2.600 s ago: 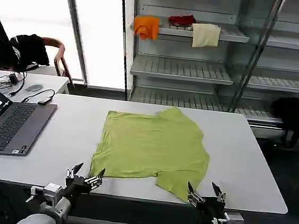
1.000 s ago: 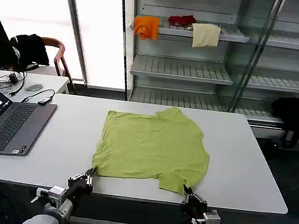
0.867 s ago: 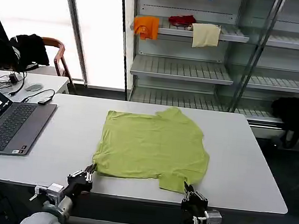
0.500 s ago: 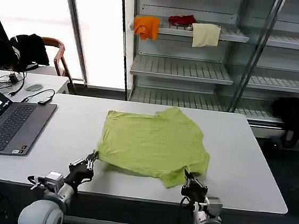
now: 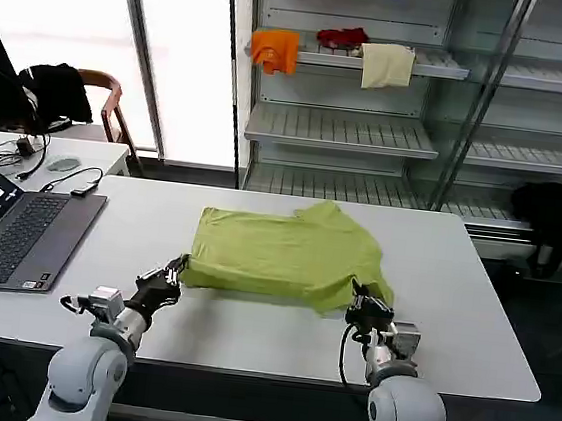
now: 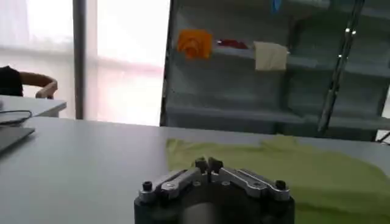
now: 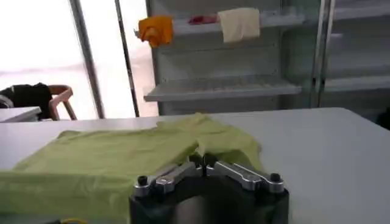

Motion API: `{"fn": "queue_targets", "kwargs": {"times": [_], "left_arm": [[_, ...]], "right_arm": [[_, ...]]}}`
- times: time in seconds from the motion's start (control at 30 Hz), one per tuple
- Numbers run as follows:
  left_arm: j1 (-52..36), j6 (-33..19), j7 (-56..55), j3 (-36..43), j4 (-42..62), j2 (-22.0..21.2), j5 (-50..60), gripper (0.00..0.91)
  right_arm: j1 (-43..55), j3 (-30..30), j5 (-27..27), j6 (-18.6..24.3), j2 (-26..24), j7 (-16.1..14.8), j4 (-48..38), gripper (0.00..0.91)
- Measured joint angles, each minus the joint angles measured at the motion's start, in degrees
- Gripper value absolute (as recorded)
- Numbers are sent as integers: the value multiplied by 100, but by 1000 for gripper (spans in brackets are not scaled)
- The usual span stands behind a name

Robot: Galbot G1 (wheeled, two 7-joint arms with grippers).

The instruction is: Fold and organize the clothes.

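From my head cam, biggest first: the tall grey metal shelving rack [image 5: 370,129] fills the 12 o'clock background, with an orange cloth [image 5: 275,49], a red cloth [image 5: 342,37] and a cream cloth [image 5: 387,66] on its upper shelf. A black garment [image 5: 556,224] sits at 3 o'clock low by the rack's right end.

The white rectangular table [image 5: 471,311] is dead ahead. Centre of it: the lime yellow-green short-sleeved T-shirt of thin soft fabric [image 5: 287,251], lying with its near hem raised off the tabletop at both front corners and the far part flat on the table. I can't tell any print from here.

Grey open laptop [image 5: 17,238] at 9 o'clock on the table's left edge. Behind it a small white side table [image 5: 96,156] with cables, and a wooden chair draped with a black garment [image 5: 57,92] at 10 o'clock.

Left gripper [image 5: 170,277] is at 7 o'clock from the shirt, fingers pinched together on the shirt's near-left corner. Left wrist cam shows its fingertips [image 6: 200,164] meeting, green fabric [image 6: 292,170] spread just beyond.

Right gripper [image 5: 356,297] is at 5 o'clock from the shirt, clamped on the near-right corner. Right wrist cam shows fingertips [image 7: 196,161] together with the shirt [image 7: 122,161] ahead of them.
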Motion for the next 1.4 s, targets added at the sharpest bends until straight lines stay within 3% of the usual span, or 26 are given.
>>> {"fn": "queue_targets", "kwargs": {"times": [0.57,0.6,0.63,0.67,1.13,1.4], "left_arm": [[-534,-14,53,75,782,-28,183,10],[-560,-14,56,75,822,-28,195,10],[-582,-15,57,75,860,-27,205,705],[-604,-14,57,75,895,-27,213,907],[-905,-45,23,114,1216,-9,376,907],[-908,37,25,96,1169,71,410,907]], "right_arm": [[913,69,-225,130,150,-97,-1145,20],[950,70,-228,131,159,-94,-1198,695],[986,74,-232,134,168,-90,-1248,907],[1025,78,-242,142,175,-84,-1297,907],[1610,131,-421,272,233,-39,-1980,907],[1474,239,-431,119,116,-195,-1837,907]]}}
